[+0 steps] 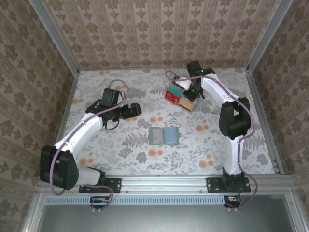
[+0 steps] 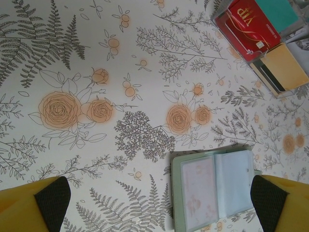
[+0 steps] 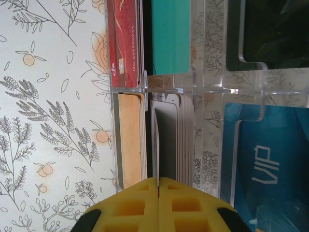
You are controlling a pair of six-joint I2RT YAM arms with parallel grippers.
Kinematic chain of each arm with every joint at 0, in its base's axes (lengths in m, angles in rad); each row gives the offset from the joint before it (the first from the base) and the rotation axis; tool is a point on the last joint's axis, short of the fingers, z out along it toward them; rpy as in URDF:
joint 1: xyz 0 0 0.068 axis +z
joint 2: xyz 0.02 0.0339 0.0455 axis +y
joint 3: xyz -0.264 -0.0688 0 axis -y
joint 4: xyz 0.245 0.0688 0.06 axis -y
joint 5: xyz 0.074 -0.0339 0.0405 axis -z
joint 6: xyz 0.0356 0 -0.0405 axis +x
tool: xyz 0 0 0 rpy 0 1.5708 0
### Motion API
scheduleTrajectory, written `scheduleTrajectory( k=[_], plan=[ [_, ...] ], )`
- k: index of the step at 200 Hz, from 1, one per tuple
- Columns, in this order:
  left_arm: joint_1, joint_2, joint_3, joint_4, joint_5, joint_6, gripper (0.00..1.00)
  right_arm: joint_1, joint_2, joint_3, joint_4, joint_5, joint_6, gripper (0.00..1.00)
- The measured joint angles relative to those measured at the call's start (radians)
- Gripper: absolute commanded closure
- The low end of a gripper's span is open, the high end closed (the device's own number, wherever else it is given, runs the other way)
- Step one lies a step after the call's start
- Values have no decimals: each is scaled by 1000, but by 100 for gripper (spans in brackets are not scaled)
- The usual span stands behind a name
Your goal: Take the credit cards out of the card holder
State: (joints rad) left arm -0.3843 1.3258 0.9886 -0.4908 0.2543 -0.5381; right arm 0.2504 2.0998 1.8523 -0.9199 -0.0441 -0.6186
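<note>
Card holder (image 1: 163, 136) is laid open and flat on the floral surface (image 1: 120, 154). Credit cards (image 2: 253, 29) in red, teal, tan and blue are stood in a clear acrylic organizer (image 3: 212, 89) beyond the card holder. Right jaws are pressed shut over that organizer. Left jaws are spread wide and empty, left of the card holder.
</note>
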Motion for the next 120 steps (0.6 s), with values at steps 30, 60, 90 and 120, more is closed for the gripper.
scheduleTrajectory(
  k=[30,60,90,120],
  plan=[
    [0,-4,-1,0,4,0,0,1,14,14,-13,0,-1,91],
    [0,-9,-10,1,6,-1,0,1,15,18,-12,0,0,85],
    [0,-13,-30,0,11,-8,0,1,24,29,-11,1,3,86],
    [0,-13,-35,0,12,-8,0,3,49,49,-8,9,16,85]
  ],
)
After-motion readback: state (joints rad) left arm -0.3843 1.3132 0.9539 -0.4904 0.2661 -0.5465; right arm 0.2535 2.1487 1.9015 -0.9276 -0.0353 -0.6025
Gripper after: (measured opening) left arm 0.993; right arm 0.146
